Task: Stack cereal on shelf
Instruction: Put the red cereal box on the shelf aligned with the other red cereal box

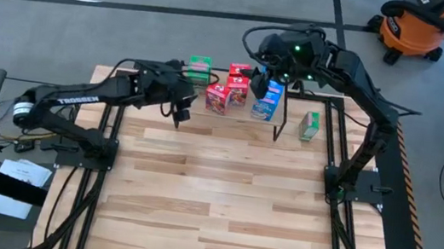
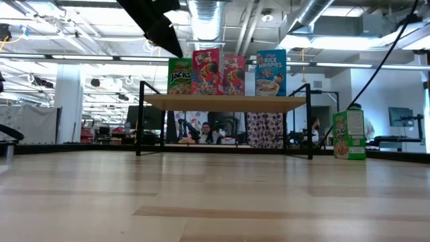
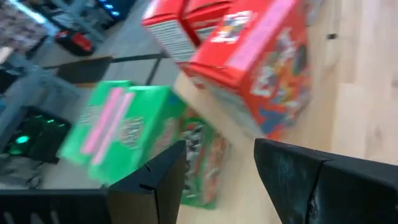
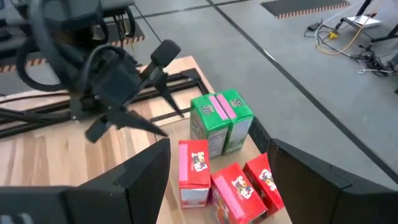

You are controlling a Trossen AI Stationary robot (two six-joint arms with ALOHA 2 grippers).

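At the tabletop's far edge | cereal boxes (image 1: 228, 88) stood on the shelf (image 2: 222, 102), one green box (image 1: 309, 126) still off it, right | my left end effector (image 1: 180, 116) apart, empty; right end effector (image 1: 256, 76) apart above shelf | next, I judged: fetch that green box.

Red cereal boxes: 3, lower middle of the right wrist view (image 4: 193, 171) (image 4: 233, 193) (image 4: 267, 183). Blue boxes: 2 seen (image 1: 266, 100). Green boxes: 3 sure, two upper middle (image 1: 199, 68), one right of them on the worktop (image 1: 309, 126). Shelf (image 2: 228, 102): 1.
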